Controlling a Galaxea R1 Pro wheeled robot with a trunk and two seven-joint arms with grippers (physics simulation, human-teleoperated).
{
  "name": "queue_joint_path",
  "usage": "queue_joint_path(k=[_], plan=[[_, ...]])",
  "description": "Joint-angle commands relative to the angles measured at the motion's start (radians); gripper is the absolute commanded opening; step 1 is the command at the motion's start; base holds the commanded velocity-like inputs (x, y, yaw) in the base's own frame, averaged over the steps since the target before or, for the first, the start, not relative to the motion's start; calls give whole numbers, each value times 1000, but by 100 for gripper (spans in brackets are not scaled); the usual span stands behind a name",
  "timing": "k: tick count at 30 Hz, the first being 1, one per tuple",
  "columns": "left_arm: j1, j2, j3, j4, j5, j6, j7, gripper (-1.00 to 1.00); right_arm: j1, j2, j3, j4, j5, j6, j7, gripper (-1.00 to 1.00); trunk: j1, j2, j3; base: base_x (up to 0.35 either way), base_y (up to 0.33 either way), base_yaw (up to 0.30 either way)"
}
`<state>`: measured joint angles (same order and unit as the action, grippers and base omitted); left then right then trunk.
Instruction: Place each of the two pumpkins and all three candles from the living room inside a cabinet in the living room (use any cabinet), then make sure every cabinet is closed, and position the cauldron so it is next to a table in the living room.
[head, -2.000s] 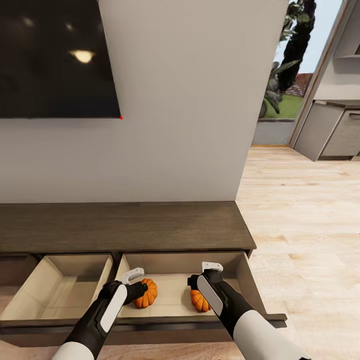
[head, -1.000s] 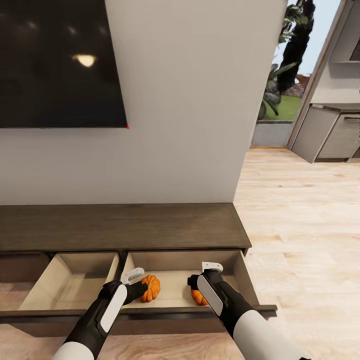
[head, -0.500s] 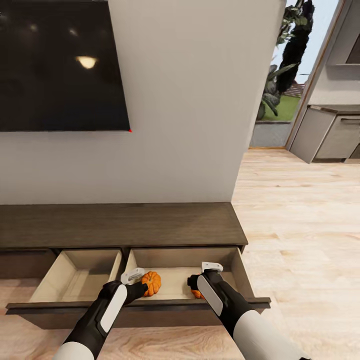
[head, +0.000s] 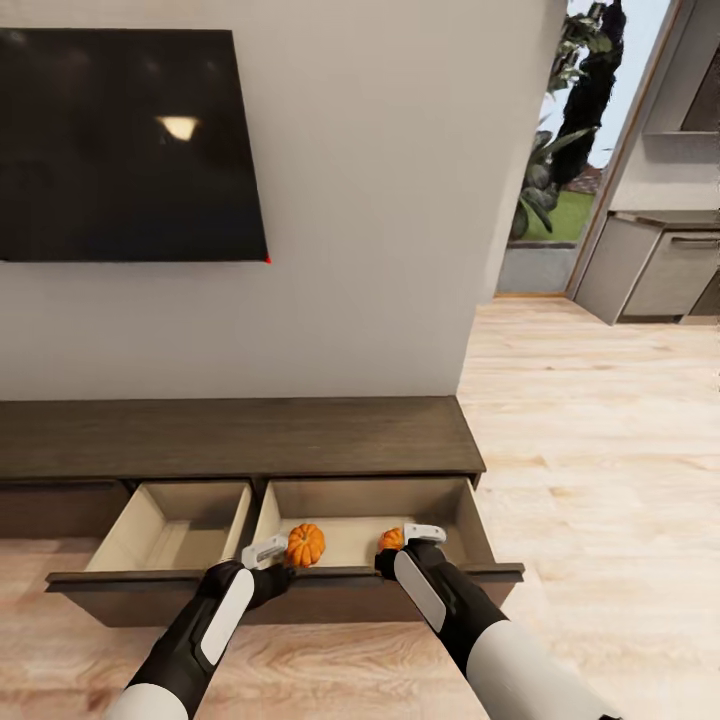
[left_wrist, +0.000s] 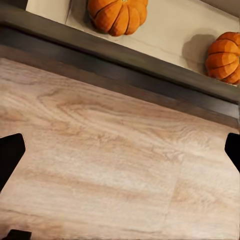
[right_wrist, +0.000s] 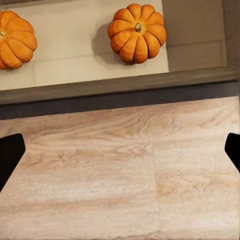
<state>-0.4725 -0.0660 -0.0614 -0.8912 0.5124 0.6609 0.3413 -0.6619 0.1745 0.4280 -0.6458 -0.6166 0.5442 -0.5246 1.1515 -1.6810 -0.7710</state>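
Observation:
The long dark brown cabinet (head: 240, 435) stands against the wall with two drawers pulled out. Both orange pumpkins (head: 305, 545) (head: 390, 540) lie in the right drawer's pale interior. My left gripper (head: 273, 568) and right gripper (head: 397, 556) hover open just in front of the drawer front, over the floor, holding nothing. The left wrist view looks down on the drawer front (left_wrist: 125, 57), with the pumpkins (left_wrist: 117, 15) (left_wrist: 225, 55) behind it. In the right wrist view the pumpkins (right_wrist: 137, 32) (right_wrist: 15, 40) lie beyond the same front edge (right_wrist: 120, 95). Candles and cauldron are out of view.
The left drawer (head: 170, 530) stands open with nothing visible inside. A black TV (head: 120, 145) hangs on the wall above the cabinet. Light wood floor (head: 600, 450) stretches to the right toward grey kitchen units (head: 650, 270) and a plant (head: 580, 100).
The whole view has pulled back from the cabinet, so the camera moved. My grippers, earlier over the right drawer beside the pumpkins, are now over the floor in front of it. The pumpkins stayed inside.

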Motion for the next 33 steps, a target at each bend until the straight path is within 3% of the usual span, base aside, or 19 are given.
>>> queue_joint_path(k=[1, 11, 33], plan=[[0, 0, 0, 0, 0, 1, 0, 100, 0, 0, 0, 0, 0, -2, 0, 100, 0, 0, 0, -279, 0, 0], [0, 0, 0, 0, 0, 2, -1, 100, 1, 0, 1, 0, 0, -6, 0, 100, 0, 0, 0, -265, 0, 0], [0, 1, 0, 1, 0, 0, 1, 100, 1, 0, 0, 0, 1, -10, 1, 100, 84, -154, -69, -216, 0, 0]])
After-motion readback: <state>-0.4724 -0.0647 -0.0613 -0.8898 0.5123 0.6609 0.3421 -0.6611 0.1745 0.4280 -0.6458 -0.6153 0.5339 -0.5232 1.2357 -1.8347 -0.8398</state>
